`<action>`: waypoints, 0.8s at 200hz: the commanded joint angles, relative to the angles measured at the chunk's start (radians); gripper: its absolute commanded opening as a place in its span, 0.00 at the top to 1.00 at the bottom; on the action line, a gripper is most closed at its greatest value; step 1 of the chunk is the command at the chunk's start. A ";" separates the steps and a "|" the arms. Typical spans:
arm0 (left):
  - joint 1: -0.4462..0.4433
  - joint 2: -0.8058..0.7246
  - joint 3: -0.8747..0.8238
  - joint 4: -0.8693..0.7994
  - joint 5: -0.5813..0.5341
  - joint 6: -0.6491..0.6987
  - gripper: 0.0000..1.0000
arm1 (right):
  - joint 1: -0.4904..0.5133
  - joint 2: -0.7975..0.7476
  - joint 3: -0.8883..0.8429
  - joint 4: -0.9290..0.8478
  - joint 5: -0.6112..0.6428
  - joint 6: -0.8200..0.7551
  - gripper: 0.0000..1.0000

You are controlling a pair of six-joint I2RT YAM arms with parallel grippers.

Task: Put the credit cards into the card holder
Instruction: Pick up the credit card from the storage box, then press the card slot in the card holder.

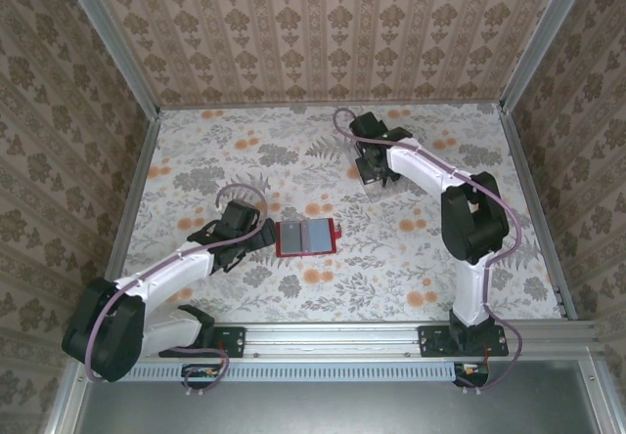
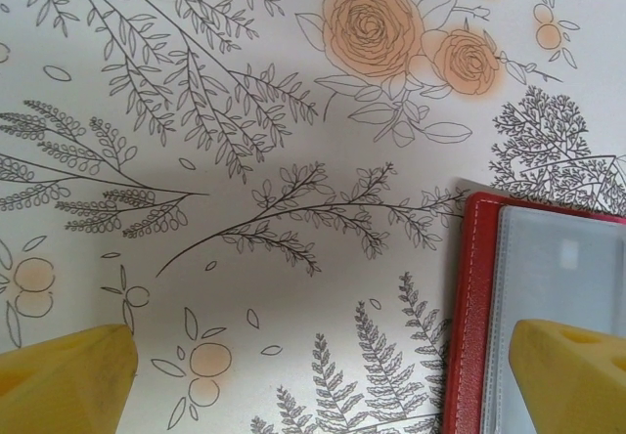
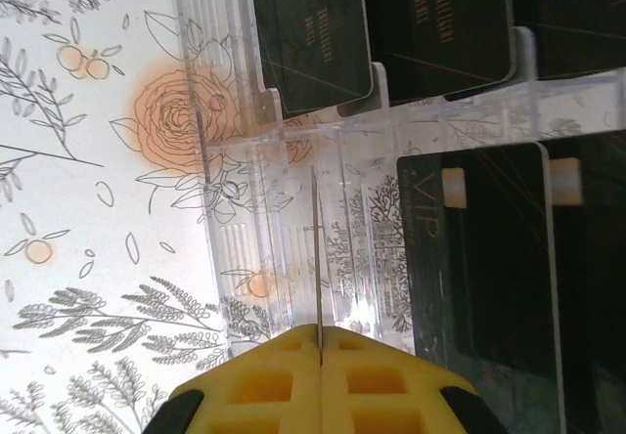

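A: One card, seen edge-on, is pinched in the right tool at the clear rack.
B: The left tool is held spread over one edge of the opened wallet on the bench.

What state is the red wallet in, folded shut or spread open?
Spread open: the red wallet lies flat on the table, greyish inside facing up.

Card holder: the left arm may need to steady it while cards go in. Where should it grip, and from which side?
The card holder lies open and flat, grey inside up, so probably only its thin border can be pinched. Take the red left edge, coming in low from the left, where the open left gripper straddles it.
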 commanded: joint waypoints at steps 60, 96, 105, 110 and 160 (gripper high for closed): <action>-0.007 0.024 0.048 0.000 -0.011 0.052 0.00 | 0.042 -0.260 -0.069 0.086 -0.198 0.130 1.00; -0.009 0.041 0.065 -0.003 -0.003 0.075 0.00 | 0.112 -0.341 -0.253 0.315 -0.437 0.336 1.00; -0.010 0.043 0.065 -0.003 0.000 0.077 0.00 | 0.137 -0.349 -0.311 0.398 -0.479 0.396 1.00; -0.011 0.043 0.066 -0.003 0.001 0.078 0.00 | 0.152 -0.349 -0.341 0.437 -0.499 0.424 1.00; -0.015 0.044 0.066 -0.013 0.002 0.078 0.00 | 0.288 -0.341 -0.556 0.731 -0.489 0.626 1.00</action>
